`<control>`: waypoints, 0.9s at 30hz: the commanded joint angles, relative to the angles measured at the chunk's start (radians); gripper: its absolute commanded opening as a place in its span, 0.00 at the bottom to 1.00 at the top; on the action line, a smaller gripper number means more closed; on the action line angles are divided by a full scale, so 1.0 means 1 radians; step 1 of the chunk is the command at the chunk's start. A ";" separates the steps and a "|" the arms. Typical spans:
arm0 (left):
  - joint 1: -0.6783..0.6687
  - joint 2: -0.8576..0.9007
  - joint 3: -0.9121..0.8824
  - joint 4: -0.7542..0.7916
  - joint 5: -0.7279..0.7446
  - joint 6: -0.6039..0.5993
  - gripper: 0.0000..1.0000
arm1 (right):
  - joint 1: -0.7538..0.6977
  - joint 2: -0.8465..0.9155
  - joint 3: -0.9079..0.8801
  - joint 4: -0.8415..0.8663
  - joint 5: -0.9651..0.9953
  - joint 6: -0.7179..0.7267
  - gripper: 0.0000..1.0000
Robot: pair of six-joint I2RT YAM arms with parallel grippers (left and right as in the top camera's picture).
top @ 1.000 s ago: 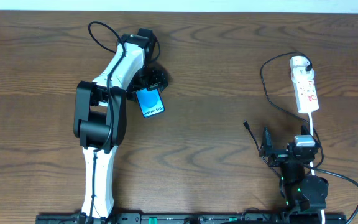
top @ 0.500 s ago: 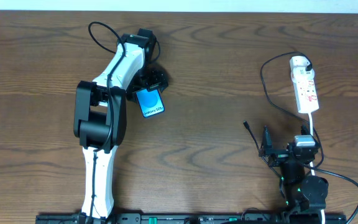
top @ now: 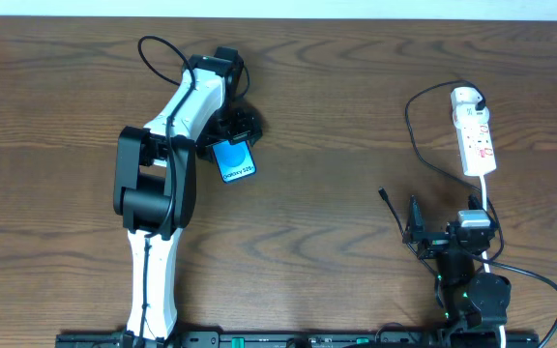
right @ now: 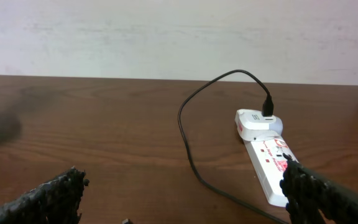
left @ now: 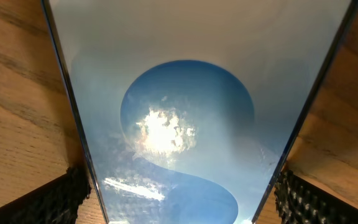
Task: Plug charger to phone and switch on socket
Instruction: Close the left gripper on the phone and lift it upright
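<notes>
Nothing has shifted: left claw (left: pixel 182 199) stays open around the phone (left: pixel 185 118), not clamped between its pads. Right claw (right: pixel 184 186) gapes wide, empty, charger (right: pixel 181 127) loose nearby, socket (right: pixel 269 165) beyond. Plugging hasn't begun.

socket (right: pixel 267 168) lying right | white adapter (right: pixel 258 123) at its far end | charger (right: pixel 181 121) looping left | right pincer (right: pixel 182 182) spread wide

You're looking at the phone (left: pixel 185 124) showing blue with a paler circle pattern and black edges. The socket (top: pixel 477 143) is showing white with red marks. The charger (right: pixel 181 129) is showing black, its adapter (right: pixel 258 123) white, and the table (top: pixel 356 97) brown wood grain.
</notes>
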 commanded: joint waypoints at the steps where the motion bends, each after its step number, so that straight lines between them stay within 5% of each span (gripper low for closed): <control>1: -0.008 0.124 -0.080 0.001 -0.039 0.003 0.93 | -0.005 -0.004 -0.002 -0.004 0.001 0.006 0.99; 7: -0.008 0.124 -0.080 0.002 -0.039 0.003 0.79 | -0.005 -0.004 -0.002 -0.004 0.001 0.006 0.99; 27: -0.008 0.121 -0.007 -0.141 -0.038 0.003 0.61 | -0.005 -0.004 -0.002 -0.004 0.001 0.006 0.99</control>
